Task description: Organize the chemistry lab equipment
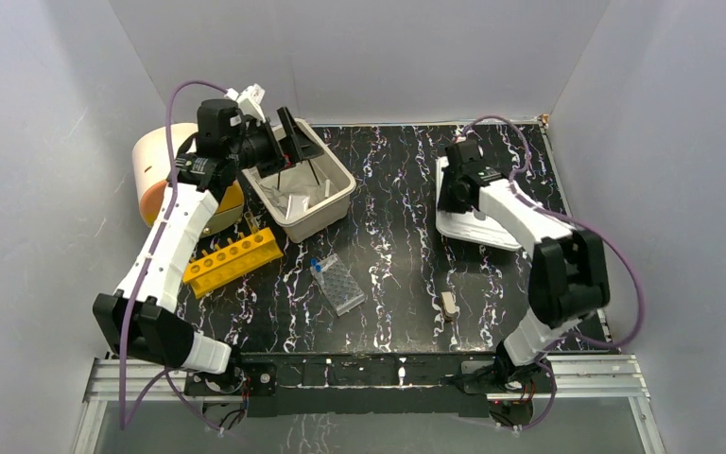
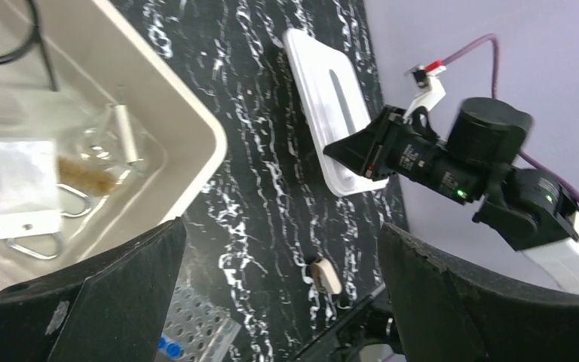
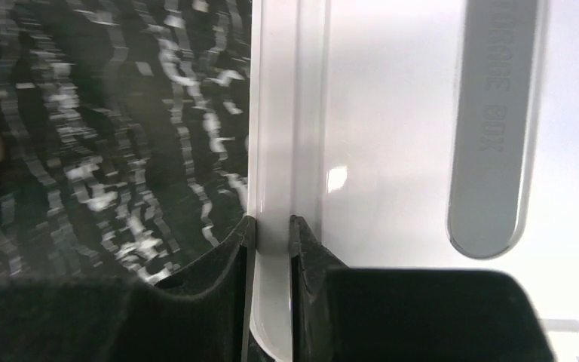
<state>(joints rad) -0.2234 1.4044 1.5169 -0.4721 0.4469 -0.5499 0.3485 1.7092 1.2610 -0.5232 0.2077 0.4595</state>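
The right gripper [image 3: 270, 225] pinches the lid's [image 1: 463, 227] rim, well right of the tub [image 1: 326, 210]. The left gripper [image 1: 295, 140] gapes, apparently empty, over the tub. The rack [image 1: 234, 258] and tray [image 1: 340, 286] lie just before it, nearer the left gripper.

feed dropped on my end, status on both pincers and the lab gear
Left pincer open, empty, over tub. Right pincer shut on lid rim. Yellow rack, well tray, small beige piece out on table. Nothing blocking.
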